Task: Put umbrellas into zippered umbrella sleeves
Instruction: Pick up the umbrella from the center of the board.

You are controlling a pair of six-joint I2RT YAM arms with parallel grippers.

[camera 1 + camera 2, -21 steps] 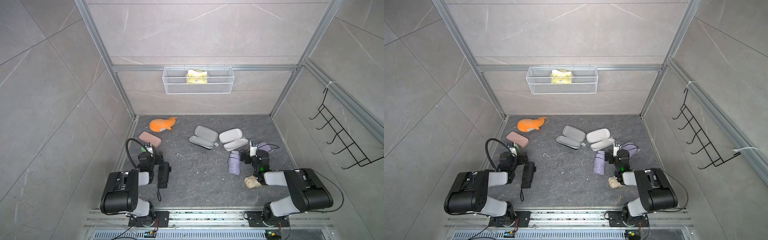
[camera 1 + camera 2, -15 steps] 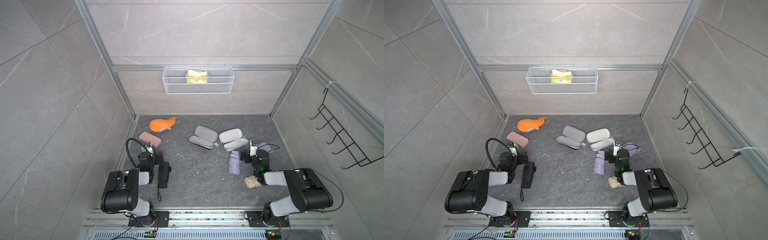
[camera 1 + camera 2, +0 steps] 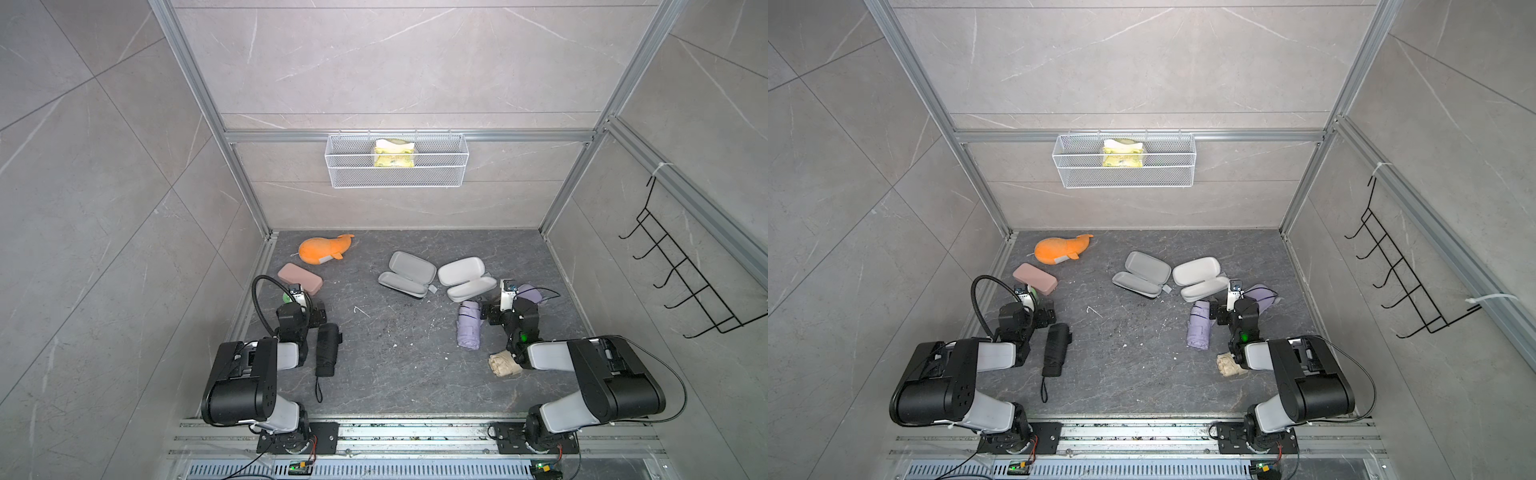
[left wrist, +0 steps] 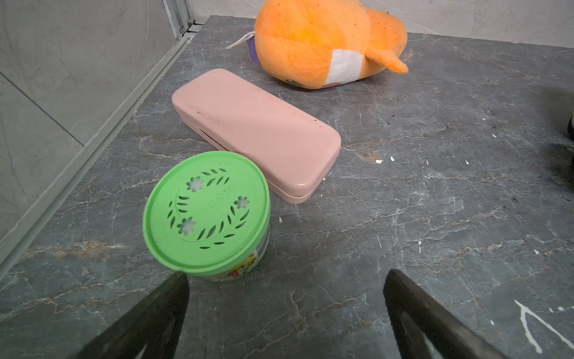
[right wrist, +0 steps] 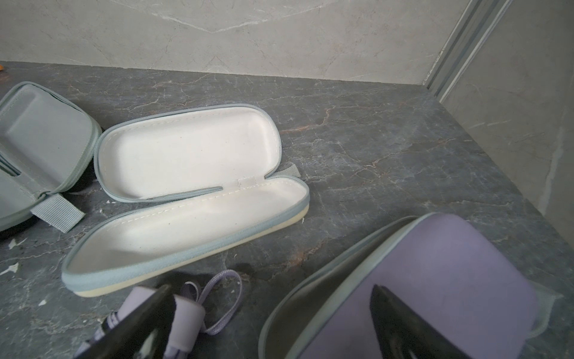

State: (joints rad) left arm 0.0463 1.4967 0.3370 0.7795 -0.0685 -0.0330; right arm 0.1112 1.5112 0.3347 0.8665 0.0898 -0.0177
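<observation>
The black umbrella point(image 3: 327, 349) point(image 3: 1056, 350) lies beside my left arm. My left gripper point(image 4: 285, 276) point(image 3: 305, 307) is open over bare floor, holding nothing. The lavender umbrella point(image 3: 469, 326) point(image 5: 186, 314) lies with its handle and loop by one finger of my open right gripper point(image 5: 271, 289) point(image 3: 505, 307); the other finger hangs over the lavender sleeve point(image 5: 435, 279) point(image 3: 528, 293). The beige umbrella point(image 3: 503, 364) lies partly under my right arm. The cream sleeve point(image 5: 186, 161) point(image 3: 465, 278) and a grey-lined sleeve point(image 3: 405, 274) point(image 5: 37, 140) lie open and empty ahead.
An orange plush whale point(image 3: 324, 249) and a pink case point(image 4: 254, 133) sit at the back left. A green-lidded round tub point(image 4: 206, 211) stands just ahead of my left gripper. A wire basket point(image 3: 397, 160) hangs on the back wall, a hook rack point(image 3: 685, 282) on the right wall.
</observation>
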